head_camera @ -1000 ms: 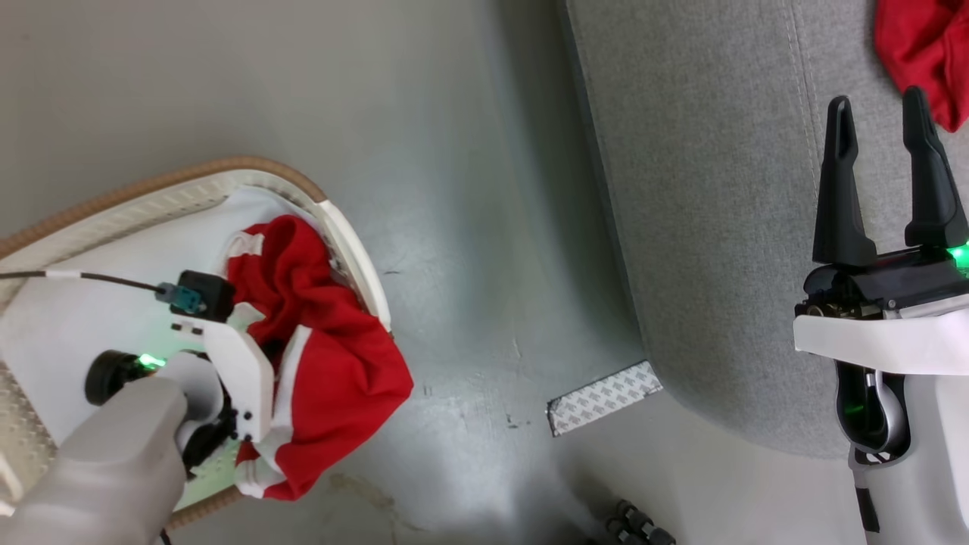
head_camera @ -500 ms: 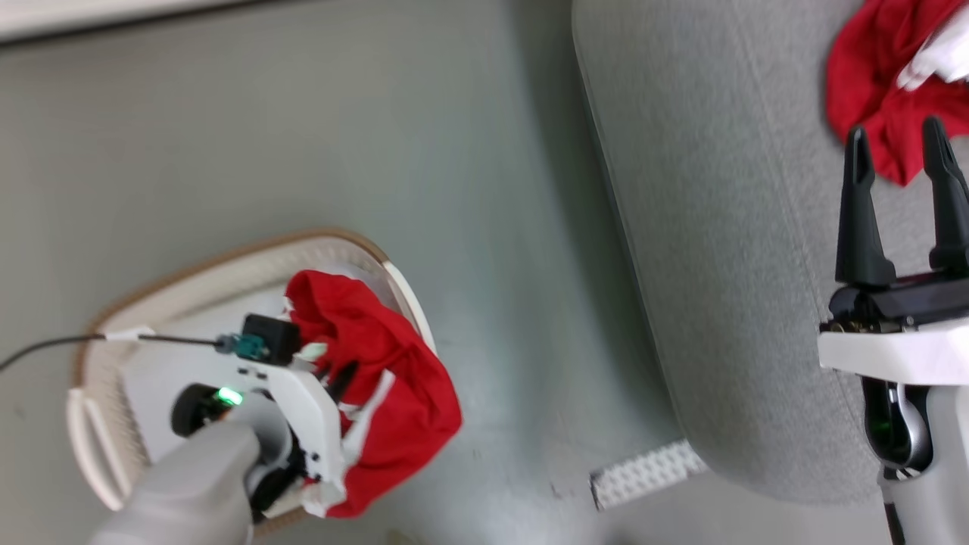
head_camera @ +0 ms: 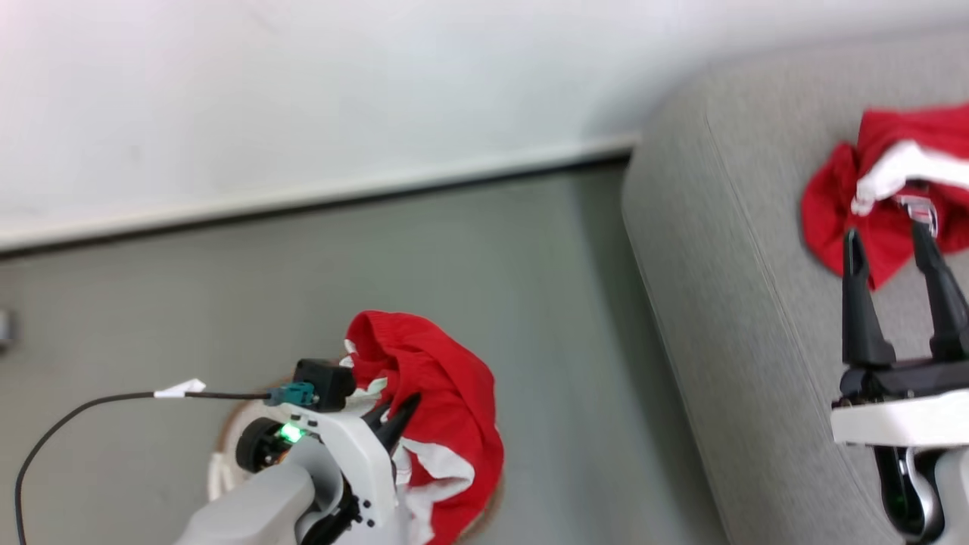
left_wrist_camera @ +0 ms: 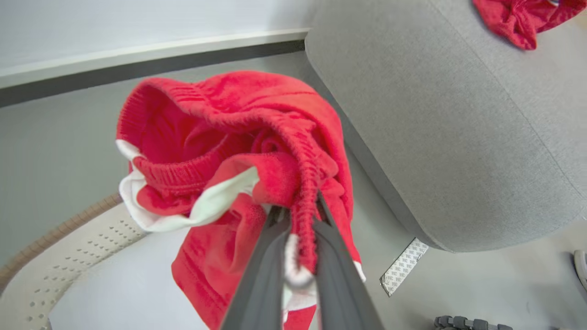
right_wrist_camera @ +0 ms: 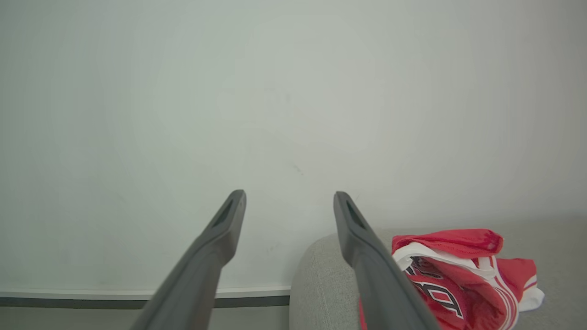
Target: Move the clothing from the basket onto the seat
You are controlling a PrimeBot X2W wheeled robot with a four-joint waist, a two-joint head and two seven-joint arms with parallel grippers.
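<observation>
The left gripper (left_wrist_camera: 298, 208) clenches a bunched red garment (left_wrist_camera: 238, 137) by its elastic band, above the basket (left_wrist_camera: 78, 238). In the head view the garment's long axis runs 12 to 6, at the fingers' 3 o'clock. The right gripper (head_camera: 886, 231) stands spread, holding nothing, over the seat (head_camera: 727, 303). The jersey (right_wrist_camera: 458, 270) lies on the seat at its 12 o'clock, black lettering folded and unreadable.

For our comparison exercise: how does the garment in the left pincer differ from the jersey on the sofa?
The garment hangs pinched in the shut left pincer; the jersey lies loose on the sofa. The jersey shows black lettering; the garment shows a ribbed waistband. Both are red with white trim.
</observation>
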